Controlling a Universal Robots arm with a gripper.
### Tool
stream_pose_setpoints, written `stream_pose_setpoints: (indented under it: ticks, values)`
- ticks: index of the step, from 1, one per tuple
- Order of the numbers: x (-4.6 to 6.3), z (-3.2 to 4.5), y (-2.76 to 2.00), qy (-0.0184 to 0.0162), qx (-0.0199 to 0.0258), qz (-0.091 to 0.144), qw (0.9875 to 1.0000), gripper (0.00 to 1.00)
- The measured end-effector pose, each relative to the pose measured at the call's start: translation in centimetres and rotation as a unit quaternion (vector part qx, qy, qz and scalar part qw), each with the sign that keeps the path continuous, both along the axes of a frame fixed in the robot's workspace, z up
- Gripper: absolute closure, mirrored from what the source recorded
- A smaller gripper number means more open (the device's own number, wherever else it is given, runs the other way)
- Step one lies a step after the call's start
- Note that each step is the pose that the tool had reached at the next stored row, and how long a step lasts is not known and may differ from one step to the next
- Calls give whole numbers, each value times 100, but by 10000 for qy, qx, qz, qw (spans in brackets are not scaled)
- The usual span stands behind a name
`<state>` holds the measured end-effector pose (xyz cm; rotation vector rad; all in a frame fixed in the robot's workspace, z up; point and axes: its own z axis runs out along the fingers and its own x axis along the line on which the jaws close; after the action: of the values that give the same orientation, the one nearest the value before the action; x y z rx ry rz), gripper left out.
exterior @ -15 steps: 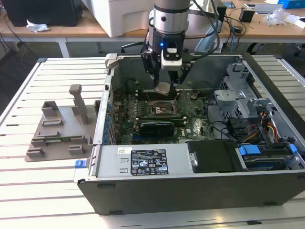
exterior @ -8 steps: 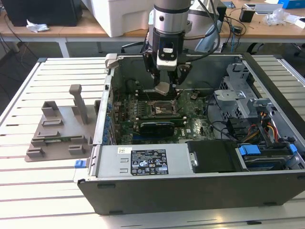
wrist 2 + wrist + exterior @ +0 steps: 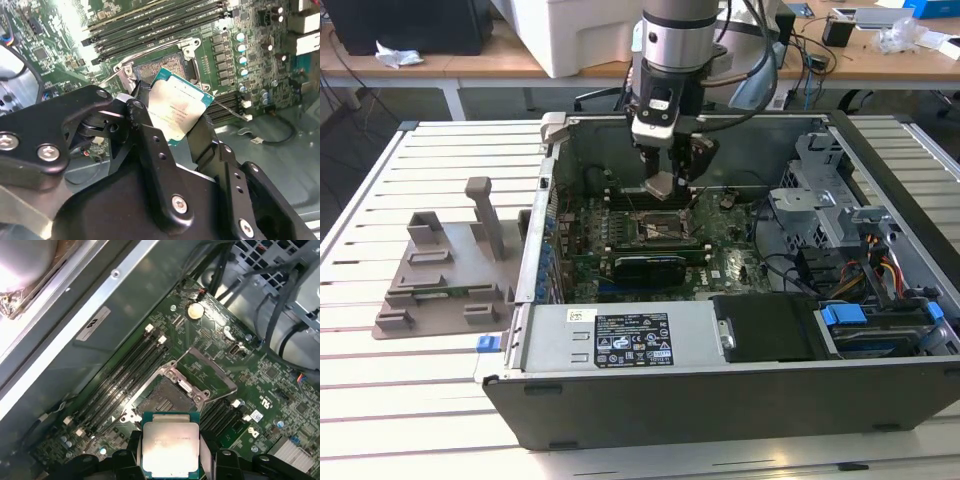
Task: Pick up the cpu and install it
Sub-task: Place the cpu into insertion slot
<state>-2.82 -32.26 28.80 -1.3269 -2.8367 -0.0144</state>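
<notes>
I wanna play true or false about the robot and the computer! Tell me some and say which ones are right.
1. The end effector is holding the cpu by its edges. True.
2. The cpu is already sitting in the socket. False: it is held in the air over the board, and the socket has no chip in it.
3. The socket is open and uncovered. True.
4. The grey plastic fixture is inside the computer case. False: it stands on the table, outside the case, at the exterior view's left.
</notes>
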Motion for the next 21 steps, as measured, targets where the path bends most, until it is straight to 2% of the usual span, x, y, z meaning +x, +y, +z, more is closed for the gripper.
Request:
stream_pose_setpoints:
  ticks: [5,7,11,13,19,21]
  values:
    - [0,-2,0,0,0,-424,9991,45]
    - [0,-3,0,0,0,-698,9976,45]
    - [0,-5,0,0,0,-1066,9943,45]
    - [0,-6,0,0,0,-1281,9918,45]
    - [0,-9,0,0,0,-1924,9813,45]
    - [0,-10,0,0,0,-2050,9788,45]
